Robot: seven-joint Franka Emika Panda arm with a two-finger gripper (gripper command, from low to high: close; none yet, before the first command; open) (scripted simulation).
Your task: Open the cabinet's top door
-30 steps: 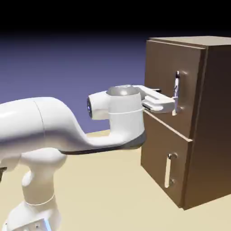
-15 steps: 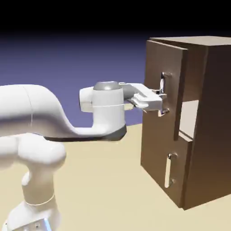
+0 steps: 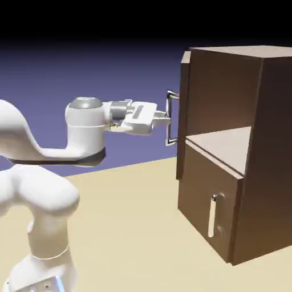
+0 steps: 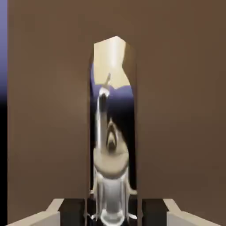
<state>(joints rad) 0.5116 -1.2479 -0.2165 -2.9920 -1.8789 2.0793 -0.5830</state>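
We had the white two-finger pincer [image 3: 161, 118] clenched on the long vertical silver bar handle [image 3: 170, 118] of the top door [image 3: 183, 102], the larger dark brown flat panel of the tall dark brown wooden cabinet [image 3: 251, 154] that filled the right half of the exterior view. The handle's long axis ran straight up and down the frame, just right of the pincer, and we met it level from the left. In the hand view that shiny bar [image 4: 110, 176] stood big between the grey fingertips [image 4: 53, 209], brown door wood all around it.

Against the frame from a second earlier, the change was plain: there the door sat shut with our pincer spread at the handle; half a second on it stood ajar; now it was swung out edge-on to the camera, the pale shelf [image 3: 225, 142] inside bared, and our arm had drawn back toward the frame's left. We judged the door about halfway open.
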